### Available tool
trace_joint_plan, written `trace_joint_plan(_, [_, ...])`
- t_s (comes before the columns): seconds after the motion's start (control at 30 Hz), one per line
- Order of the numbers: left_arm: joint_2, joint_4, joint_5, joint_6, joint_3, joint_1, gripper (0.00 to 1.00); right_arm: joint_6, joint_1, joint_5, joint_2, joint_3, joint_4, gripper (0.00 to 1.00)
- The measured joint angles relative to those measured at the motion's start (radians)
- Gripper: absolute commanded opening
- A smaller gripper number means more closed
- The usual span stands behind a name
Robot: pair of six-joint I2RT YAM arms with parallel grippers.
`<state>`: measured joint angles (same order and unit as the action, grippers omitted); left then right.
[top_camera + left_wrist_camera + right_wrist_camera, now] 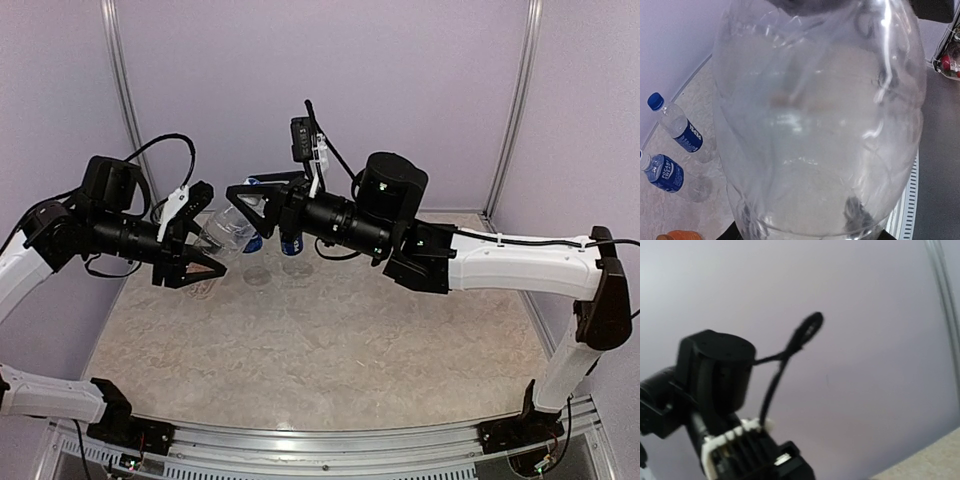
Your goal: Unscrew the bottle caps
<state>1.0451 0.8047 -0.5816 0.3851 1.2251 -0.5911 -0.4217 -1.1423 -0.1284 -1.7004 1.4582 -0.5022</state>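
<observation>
Clear unlabelled bottle [228, 232] tilted above surface [320, 340], clamped in left claw [210, 232]. Right claw [245, 208] at bottle's other end; open or closed, cannot tell. Two blue-labelled bottles [687, 135] behind, blue cap [655, 101] on one.

Table top [330, 350]: beige, mottled in a marbled pattern. Walls [400, 80]: pale lilac. Left arm [30, 265] and right arm [510, 262]: black with white link sections.

In the left wrist view, a large bottle [820, 125] filling the frame was clear and colourless. At the left edge, the upper small bottle [685, 135] and lower small bottle [667, 174] were clear, and each carried a dark blue label with white lettering. The upper one bore a blue cap [655, 101]. An orange-brown cap [677, 235] showed at the lower left corner.
</observation>
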Motion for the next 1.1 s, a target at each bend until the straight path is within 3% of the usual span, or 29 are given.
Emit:
trace_joint_plan(0.07, [-0.003,0.004,0.027,0.019,-0.001,0.000,0.50,0.007,0.002,0.016,0.005,0.005,0.042,0.98])
trace_joint_plan(0.13, [-0.007,0.008,0.085,0.058,-0.001,-0.002,0.48,0.022,0.004,0.037,0.020,0.005,0.118,0.99])
trace_joint_plan(0.23, [-0.022,-0.009,0.254,0.165,-0.008,-0.018,0.43,0.041,0.006,0.081,0.067,0.010,0.281,0.99])
trace_joint_plan(0.4, [-0.041,-0.114,0.554,0.380,-0.037,-0.028,0.42,0.025,0.012,0.156,0.135,0.063,0.526,0.98])
trace_joint_plan(0.47, [-0.040,-0.168,0.648,0.469,-0.040,-0.030,0.42,0.009,0.015,0.168,0.142,0.083,0.577,0.93])
trace_joint_plan(0.63, [-0.050,-0.316,0.796,0.661,-0.083,-0.067,0.40,-0.054,0.050,0.094,0.134,0.082,0.606,0.71])
trace_joint_plan(0.8, [-0.079,-0.401,0.867,0.827,-0.177,-0.126,0.40,-0.097,0.092,-0.013,0.062,0.143,0.611,0.69])
trace_joint_plan(1.0, [-0.081,-0.430,0.905,0.877,-0.181,-0.134,0.40,-0.124,0.095,-0.086,0.005,0.161,0.610,0.64])
trace_joint_plan(1.1, [-0.082,-0.438,0.909,0.881,-0.181,-0.134,0.40,-0.132,0.095,-0.108,-0.008,0.162,0.608,0.43])
